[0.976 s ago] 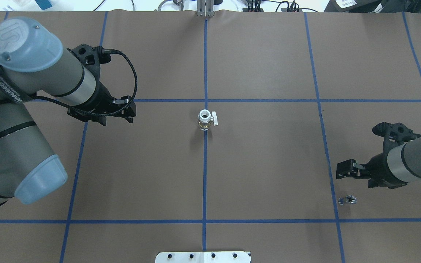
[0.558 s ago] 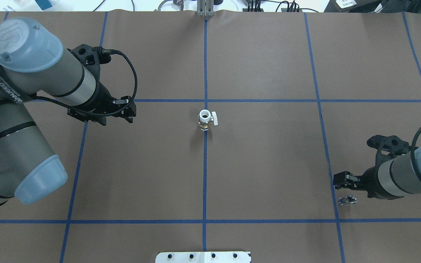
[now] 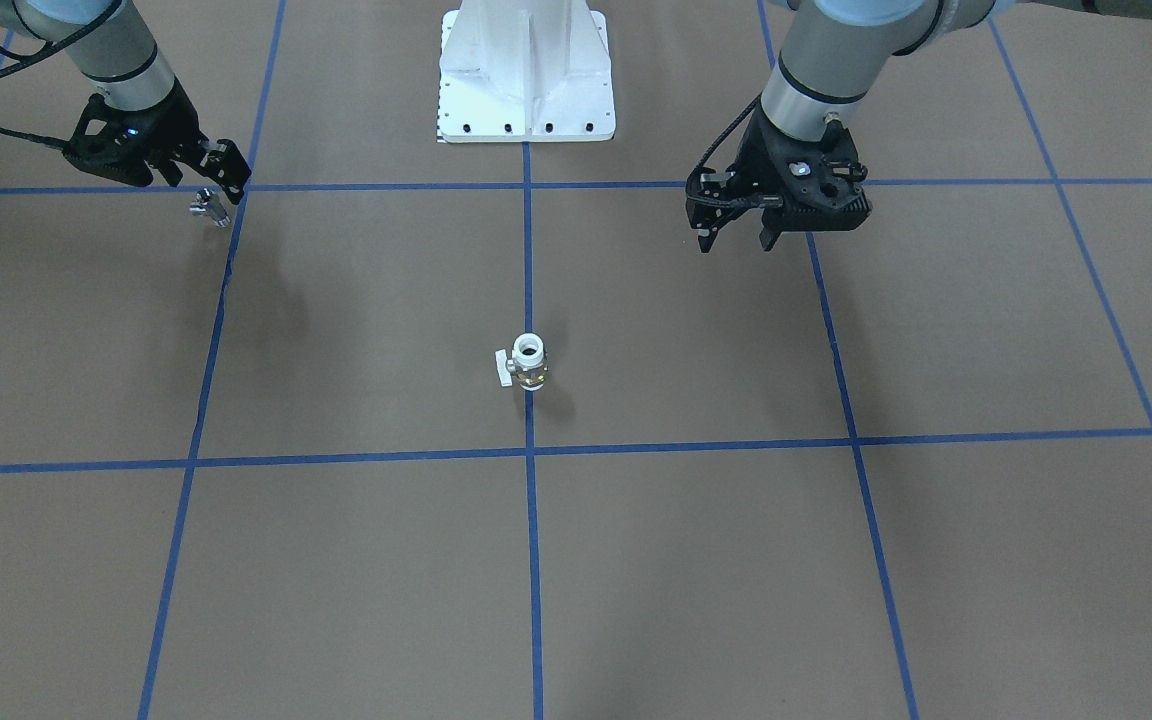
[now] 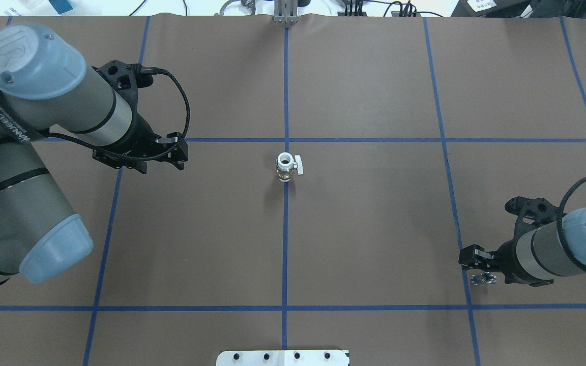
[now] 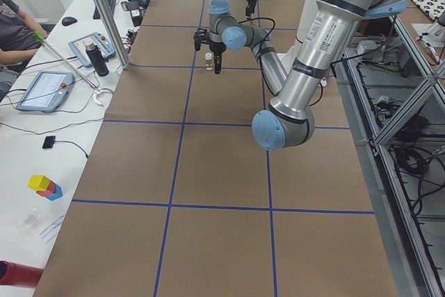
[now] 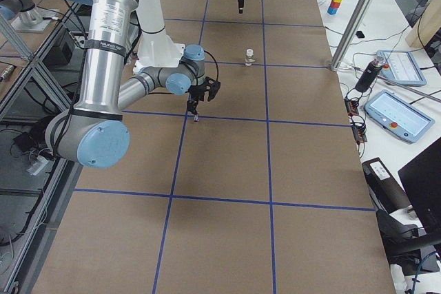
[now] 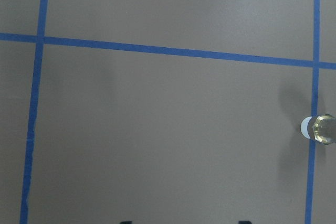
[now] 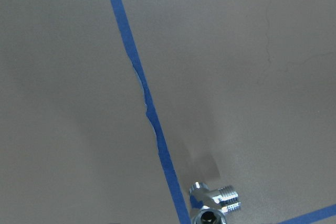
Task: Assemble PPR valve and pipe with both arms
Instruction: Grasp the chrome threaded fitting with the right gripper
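Observation:
The PPR valve [image 4: 285, 166] stands upright on the centre blue line, white tube end up, handle to one side; it also shows in the front view [image 3: 529, 362] and at the right edge of the left wrist view [image 7: 321, 128]. My left gripper [image 4: 183, 156] [image 3: 734, 240] hangs open well to the valve's left, holding nothing. The pipe [image 4: 484, 278] [image 3: 208, 207], a small shiny metal fitting, lies by a blue line near the robot's side. My right gripper [image 4: 468, 257] [image 3: 226, 170] hovers open just beside and above it. The right wrist view has the pipe [image 8: 215, 203] at its bottom edge.
Blue tape lines [image 4: 445, 152] divide the brown table [image 4: 374, 229] into squares. The white base pedestal [image 3: 526, 70] stands at the robot's edge. A side desk with tablets [image 5: 42, 92], a metal post [image 5: 104, 19] and a seated person [image 5: 14, 26] borders the far side.
My right arm has moved slightly toward the robot's side of the table, bringing its gripper a little closer to the pipe. The left arm and the valve have not moved.

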Controlling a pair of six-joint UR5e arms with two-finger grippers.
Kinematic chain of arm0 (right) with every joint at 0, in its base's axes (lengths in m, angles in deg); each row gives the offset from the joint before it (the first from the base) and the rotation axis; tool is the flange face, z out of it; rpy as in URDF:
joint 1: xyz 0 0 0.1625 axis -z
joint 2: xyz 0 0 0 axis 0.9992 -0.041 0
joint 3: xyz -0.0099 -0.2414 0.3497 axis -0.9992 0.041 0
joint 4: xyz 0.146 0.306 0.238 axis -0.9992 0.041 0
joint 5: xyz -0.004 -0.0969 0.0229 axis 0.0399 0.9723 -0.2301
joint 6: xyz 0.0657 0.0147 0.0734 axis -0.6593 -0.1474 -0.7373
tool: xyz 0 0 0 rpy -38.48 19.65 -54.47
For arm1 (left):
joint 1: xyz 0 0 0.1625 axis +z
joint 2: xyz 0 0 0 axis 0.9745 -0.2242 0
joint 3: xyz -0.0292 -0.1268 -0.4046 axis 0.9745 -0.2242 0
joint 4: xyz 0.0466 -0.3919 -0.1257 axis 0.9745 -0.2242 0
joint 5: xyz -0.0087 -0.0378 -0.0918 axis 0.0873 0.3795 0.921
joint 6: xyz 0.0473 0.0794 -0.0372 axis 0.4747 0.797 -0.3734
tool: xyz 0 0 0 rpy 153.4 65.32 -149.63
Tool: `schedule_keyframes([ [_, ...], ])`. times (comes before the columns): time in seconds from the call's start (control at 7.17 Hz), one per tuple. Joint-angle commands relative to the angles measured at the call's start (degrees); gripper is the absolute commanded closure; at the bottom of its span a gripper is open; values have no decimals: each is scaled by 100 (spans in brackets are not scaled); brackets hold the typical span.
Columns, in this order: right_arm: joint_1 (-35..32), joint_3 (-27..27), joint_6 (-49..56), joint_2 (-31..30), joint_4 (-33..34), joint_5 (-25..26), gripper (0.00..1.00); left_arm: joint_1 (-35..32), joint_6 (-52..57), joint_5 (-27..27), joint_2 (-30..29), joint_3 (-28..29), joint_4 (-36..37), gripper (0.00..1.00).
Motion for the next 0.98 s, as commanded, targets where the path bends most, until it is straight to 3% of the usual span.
schedule_keyframes([
  [0.0, 8, 179, -7, 139, -3, -42, 15, -31, 0, 3, 6, -22, 0, 26],
  [0.28, 8, 223, -7, 113, -3, -69, 24, -31, 0, 3, 6, -22, 9, 26],
  [0.84, 25, 241, -7, 69, -3, -78, 30, -31, 0, 3, 6, -22, 9, 26],
])
